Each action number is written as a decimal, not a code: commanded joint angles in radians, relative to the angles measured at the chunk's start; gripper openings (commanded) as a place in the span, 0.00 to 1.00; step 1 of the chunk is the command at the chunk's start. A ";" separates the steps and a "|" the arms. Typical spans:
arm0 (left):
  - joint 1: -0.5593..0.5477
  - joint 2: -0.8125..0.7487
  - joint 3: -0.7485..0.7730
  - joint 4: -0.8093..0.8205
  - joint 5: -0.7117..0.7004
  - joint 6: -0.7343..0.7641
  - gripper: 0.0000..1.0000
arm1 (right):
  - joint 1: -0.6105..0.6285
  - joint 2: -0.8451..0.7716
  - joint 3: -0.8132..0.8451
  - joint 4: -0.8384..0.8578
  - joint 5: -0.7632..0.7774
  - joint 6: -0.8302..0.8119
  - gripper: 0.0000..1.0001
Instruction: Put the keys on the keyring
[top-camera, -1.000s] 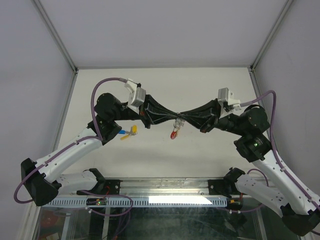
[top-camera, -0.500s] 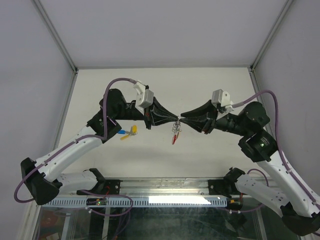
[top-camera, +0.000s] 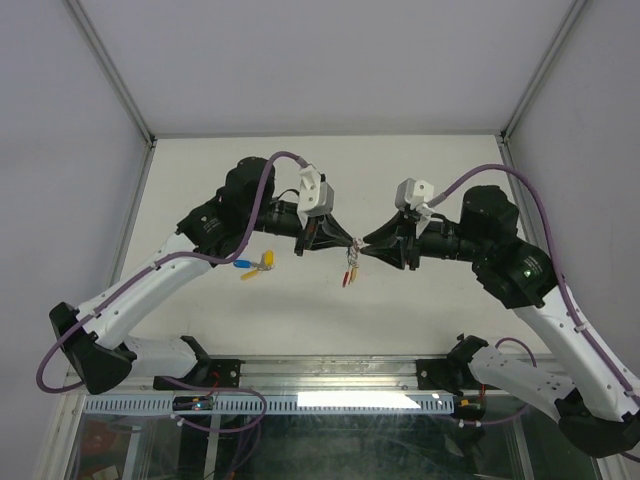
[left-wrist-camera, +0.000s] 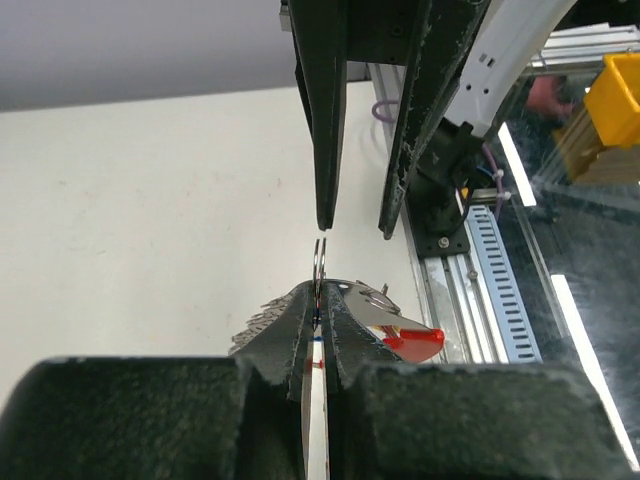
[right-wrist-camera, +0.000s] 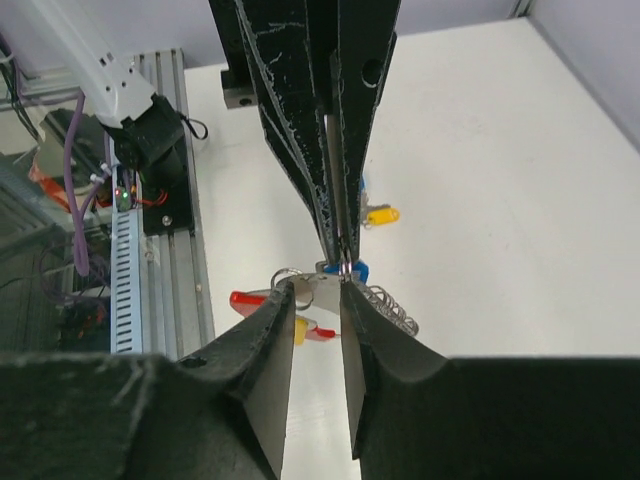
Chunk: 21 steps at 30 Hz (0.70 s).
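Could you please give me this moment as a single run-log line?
left end effector: shut on keyring, mid-air | right end effector: open, tips at keyring | blue and yellow keys: on table

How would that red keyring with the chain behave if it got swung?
Probably floppy: the keyring hangs limp below the left gripper, its beaded chain bunched. Likely light, since a fingertip pinch carries it. It may swing.

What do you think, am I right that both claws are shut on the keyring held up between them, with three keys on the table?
Not quite. Only the left claw is shut on the keyring; the right claw stands open, fingers apart, as the right wrist view shows. Three keys do lie on the table.
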 joint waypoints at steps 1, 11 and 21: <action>-0.007 0.023 0.099 -0.187 -0.021 0.146 0.00 | 0.001 0.013 0.043 -0.055 -0.018 -0.030 0.28; -0.092 0.083 0.220 -0.441 -0.188 0.283 0.00 | 0.002 0.036 -0.003 -0.015 -0.055 -0.010 0.28; -0.132 0.088 0.240 -0.468 -0.237 0.291 0.00 | 0.003 0.049 -0.067 0.035 -0.130 -0.009 0.28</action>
